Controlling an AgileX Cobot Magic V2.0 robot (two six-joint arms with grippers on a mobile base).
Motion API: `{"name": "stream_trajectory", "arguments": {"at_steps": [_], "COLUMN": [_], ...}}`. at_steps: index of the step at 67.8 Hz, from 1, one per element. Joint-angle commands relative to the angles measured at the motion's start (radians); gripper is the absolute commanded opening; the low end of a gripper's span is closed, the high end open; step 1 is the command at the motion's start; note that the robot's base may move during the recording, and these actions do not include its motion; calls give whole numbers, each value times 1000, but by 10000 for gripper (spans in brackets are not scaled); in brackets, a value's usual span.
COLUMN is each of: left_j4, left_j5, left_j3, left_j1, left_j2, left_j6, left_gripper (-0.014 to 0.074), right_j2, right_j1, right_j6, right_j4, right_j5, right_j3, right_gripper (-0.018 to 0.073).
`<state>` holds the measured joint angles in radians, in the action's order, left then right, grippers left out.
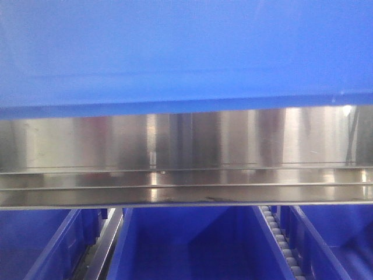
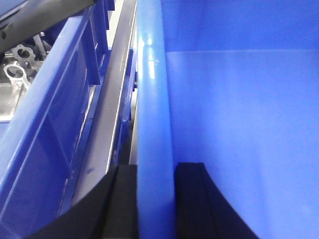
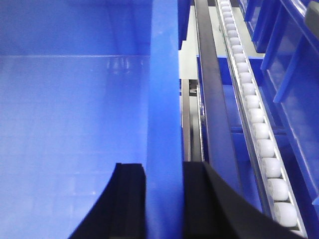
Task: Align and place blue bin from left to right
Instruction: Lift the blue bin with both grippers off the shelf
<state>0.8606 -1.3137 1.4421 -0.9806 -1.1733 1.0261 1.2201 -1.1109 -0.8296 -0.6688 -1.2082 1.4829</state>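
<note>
One bin point(image 1: 186, 52): bright blue and frame-wide, it is filling the top of the front view, sitting just above the steel rail point(image 1: 186, 157); its smooth inner walls are showing in both wrist views.
Left gripper point(image 2: 155, 167): the jaws are gripping the bin's left rim, with one black finger point(image 2: 119, 204) lying outside the wall and the other inside.
Right gripper point(image 3: 163, 167): the jaws are gripping the bin's right rim the same way.
Side crate point(image 2: 45, 124): blue and ribbed, it is running beside the left rim, with a grey bar point(image 2: 112, 99) lying between them; pale metal parts point(image 2: 17, 69) are showing past its edge, and I cannot tell whether they are lying in it.
Lower crates point(image 1: 186, 245): three blue ones are sitting under the rail, only partly showing.
Roller track point(image 3: 259, 129): white rollers are running alongside the right rim, apart from it.
</note>
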Motion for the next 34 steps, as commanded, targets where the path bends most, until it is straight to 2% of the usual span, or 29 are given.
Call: {"name": "stream_trajectory", "arguments": {"at_steps": [1, 34], "left_j4": [0, 0], "left_j5": [93, 93], "left_j3": [7, 7], "left_j1": [-22, -22], "left_j2": [4, 4], "left_j6": [4, 4], "left_gripper": [-111, -111], "right_j2": [-7, -7], "right_j1": [-19, -19], "right_j6": [7, 7], "right_j4": [-5, -5], "right_j5": [201, 203], "right_j3": [8, 8], "right_gripper": [-166, -166]}}
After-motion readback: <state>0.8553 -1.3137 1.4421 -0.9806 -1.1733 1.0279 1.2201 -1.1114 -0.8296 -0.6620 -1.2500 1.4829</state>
